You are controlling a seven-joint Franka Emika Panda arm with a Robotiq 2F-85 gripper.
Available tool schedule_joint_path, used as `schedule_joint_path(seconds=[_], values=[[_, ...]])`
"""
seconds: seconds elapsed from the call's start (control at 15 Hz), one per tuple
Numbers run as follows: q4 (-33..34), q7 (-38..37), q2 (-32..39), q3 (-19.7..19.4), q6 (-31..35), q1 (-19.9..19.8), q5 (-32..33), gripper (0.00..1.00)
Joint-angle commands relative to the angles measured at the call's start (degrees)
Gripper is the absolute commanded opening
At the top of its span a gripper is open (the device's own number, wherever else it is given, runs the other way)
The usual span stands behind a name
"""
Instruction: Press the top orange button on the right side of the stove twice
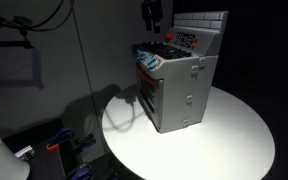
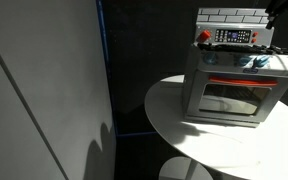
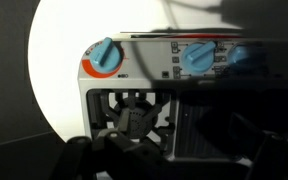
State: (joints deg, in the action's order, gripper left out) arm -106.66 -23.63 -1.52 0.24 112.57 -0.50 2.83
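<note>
The grey toy stove [image 1: 180, 90] stands on a round white table, with its oven door to the front and a white tiled back panel; it also shows in an exterior view [image 2: 234, 95]. Its control strip [image 2: 234, 36] has red-orange parts, but single buttons are too small to tell apart. My gripper [image 1: 151, 20] hangs above the stove's back, clear of it, and is at the top edge in an exterior view [image 2: 281, 10]. The wrist view looks down on blue knobs [image 3: 104, 55], an orange ring and a black burner grate [image 3: 134, 120]. My gripper's dark fingers [image 3: 182, 160] look spread apart and empty.
The white table [image 1: 234, 140] has bare surface around the stove, also seen in an exterior view [image 2: 184, 125]. A large grey panel [image 2: 44, 90] stands beside the table. Cables hang in the air and clamps are on the dark stand by my base. The room is dim.
</note>
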Motion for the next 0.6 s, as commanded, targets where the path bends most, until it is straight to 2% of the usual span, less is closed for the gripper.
schedule_joint_path(seconds=[0.0, 0.53], values=[[0.14, -0.08, 0.17, -0.25, -0.03, -0.09, -0.01, 1.0], [0.14, -0.69, 0.29, -0.45, 0.04, -0.21, -0.01, 1.0]])
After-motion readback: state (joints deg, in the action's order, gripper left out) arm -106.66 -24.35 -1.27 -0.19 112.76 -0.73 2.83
